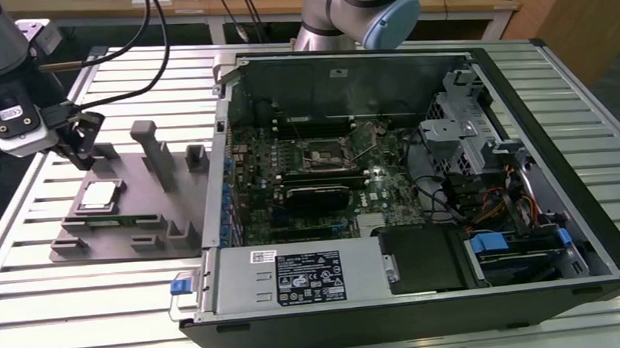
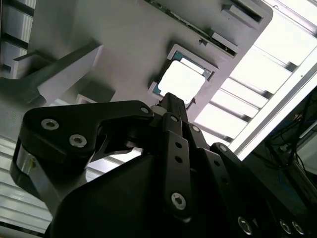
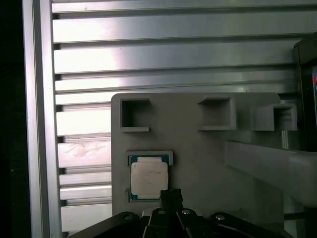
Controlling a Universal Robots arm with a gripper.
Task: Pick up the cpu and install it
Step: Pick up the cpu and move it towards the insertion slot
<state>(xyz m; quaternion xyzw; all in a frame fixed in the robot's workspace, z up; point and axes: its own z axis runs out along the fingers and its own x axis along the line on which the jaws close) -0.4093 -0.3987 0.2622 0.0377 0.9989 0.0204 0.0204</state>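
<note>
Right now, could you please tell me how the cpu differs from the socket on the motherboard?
The cpu rests in the grey fixture on the slatted table, outside the computer case. The socket sits on the motherboard inside that case. The cpu has a bright silver top, whereas the socket is a dark frame. Both are square and lie flat.

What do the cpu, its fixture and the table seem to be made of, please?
The cpu: shiny silver-grey metal top, reflecting light. The fixture: matte grey, evenly coloured, probably plastic. The table: ribbed bright metal slats, likely aluminium.
</note>
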